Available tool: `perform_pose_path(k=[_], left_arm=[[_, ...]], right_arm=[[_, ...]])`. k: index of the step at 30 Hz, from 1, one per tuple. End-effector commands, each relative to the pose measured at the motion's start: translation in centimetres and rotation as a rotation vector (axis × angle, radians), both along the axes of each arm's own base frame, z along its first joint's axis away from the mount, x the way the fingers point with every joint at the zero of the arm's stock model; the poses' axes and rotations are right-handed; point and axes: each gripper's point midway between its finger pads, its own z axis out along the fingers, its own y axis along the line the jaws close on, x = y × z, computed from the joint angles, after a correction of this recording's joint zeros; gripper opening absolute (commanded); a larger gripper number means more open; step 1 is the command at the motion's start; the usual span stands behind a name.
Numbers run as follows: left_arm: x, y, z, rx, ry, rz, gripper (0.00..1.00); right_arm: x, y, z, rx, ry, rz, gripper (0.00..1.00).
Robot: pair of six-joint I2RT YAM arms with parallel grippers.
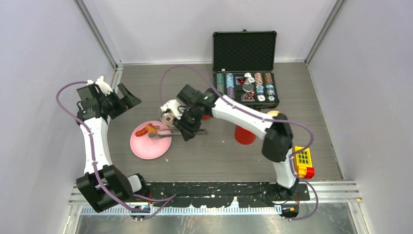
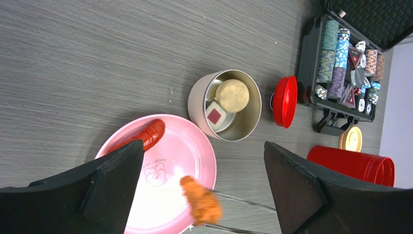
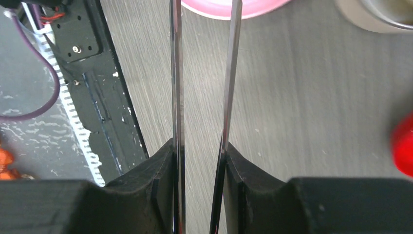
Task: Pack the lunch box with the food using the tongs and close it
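Our tally
We count one plate, one sausage, one nugget, one cube, one pale lump, one bowl, one canister, one red lid, one beige lid, one pair of tongs, one chip case.

A flat pink plate lies on the grey table, just left of the right gripper. Past that gripper, a black case stands open, full of colored chips. A yellow and red block toy sits well off to its right.
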Motion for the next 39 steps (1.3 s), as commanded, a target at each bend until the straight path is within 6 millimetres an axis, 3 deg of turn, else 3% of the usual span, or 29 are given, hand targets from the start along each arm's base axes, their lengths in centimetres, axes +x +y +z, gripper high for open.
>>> perform_pose_path(k=[1,7,14,18,26,32,39], left_arm=[[0.6,0.0,1.1,-0.003,-0.039,-0.028,0.95],[0.6,-0.3,1.3,0.007,-0.047,-0.065,0.95],[0.5,-0.8,0.8,0.029,-0.030,-0.103,0.95],[0.6,-1.5,0.6,0.047,-0.027,-0.126,0.95],[0.9,-2.8,0.5,0.072,-0.022,-0.155,0.95],[0.9,-3.5,0.5,0.076,-0.021,-0.171,0.95],[0.6,-4.4,0.8,0.129,-0.039,-0.222,0.97]], right_arm=[[1.6,-3.6,7.9,0.121,-0.109,-0.034,0.15],[3.4,-10.4,12.0,0.153,-0.170,-0.128,0.15],[4.2,-18.3,13.8,0.143,-0.279,-0.262,0.15],[3.3,-22.4,13.9,0.101,-0.327,-0.329,0.15],[-0.2,-30.5,12.9,-0.061,-0.440,-0.425,0.14],[-3.1,-34.1,12.6,-0.104,-0.457,-0.493,0.14],[-4.2,-37.0,10.6,-0.176,-0.493,-0.555,0.15]])
